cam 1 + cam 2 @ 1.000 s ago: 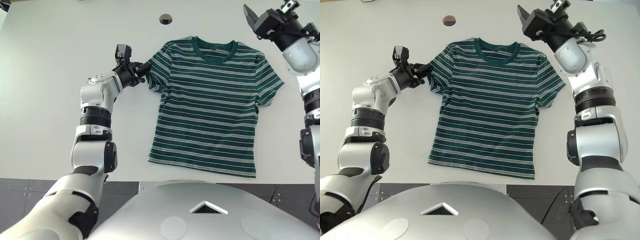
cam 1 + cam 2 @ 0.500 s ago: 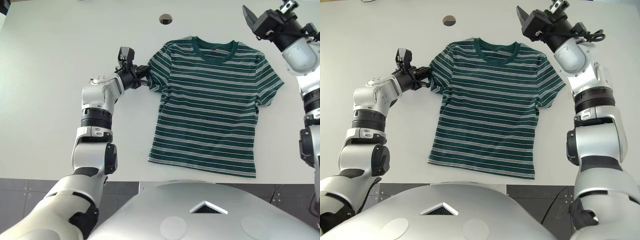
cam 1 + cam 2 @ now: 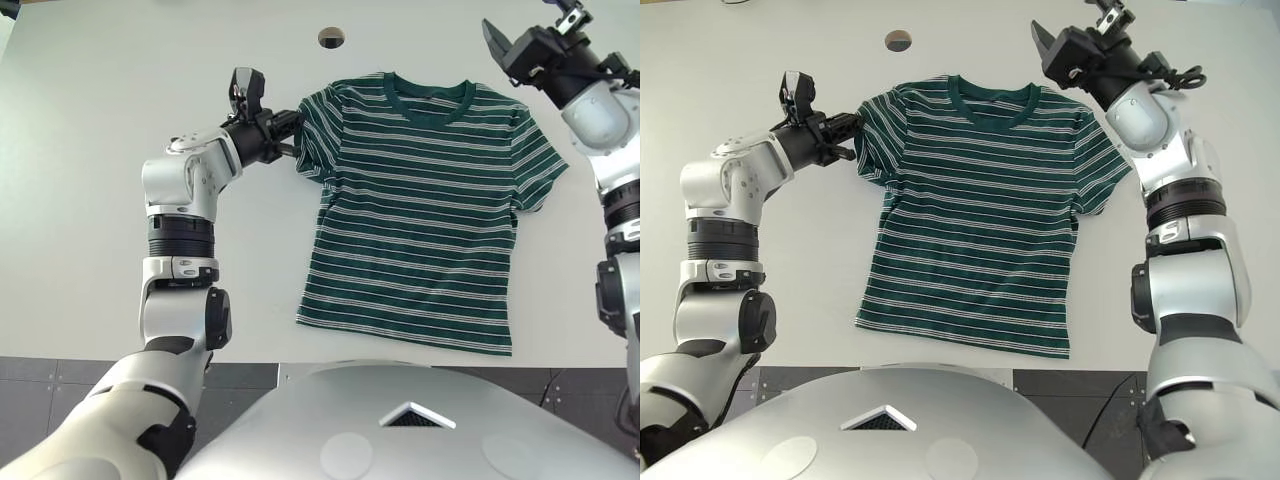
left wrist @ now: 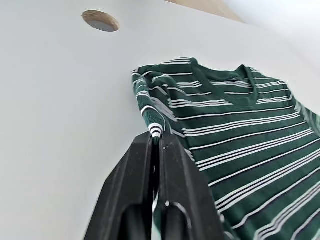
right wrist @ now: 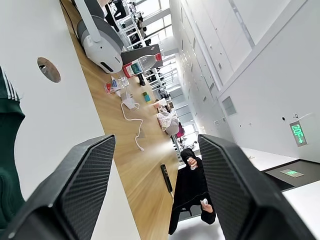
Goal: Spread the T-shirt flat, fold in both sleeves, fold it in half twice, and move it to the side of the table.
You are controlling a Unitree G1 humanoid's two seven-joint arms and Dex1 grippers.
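You had one green striped T-shirt [image 3: 415,210] lying front-up on the white desk [image 3: 80,150], its two sleeves not yet folded in. Your left hand [image 3: 288,135] was clamped on the T-shirt's left sleeve edge, the cloth bunched there. Your right hand [image 3: 505,45] hung just past the T-shirt's right shoulder, fingers spread wide, holding nothing. One round hole [image 3: 331,38] sat beyond the left sleeve.

T-shirt [image 3: 415,215]: green with white stripes, flat on the white tabletop [image 3: 90,150], collar far.
Left tool [image 3: 290,137]: pinches the left sleeve's edge.
Right tool [image 3: 528,35]: fingers spread, near the right shoulder.
Hole [image 3: 331,38]: beyond the left sleeve.
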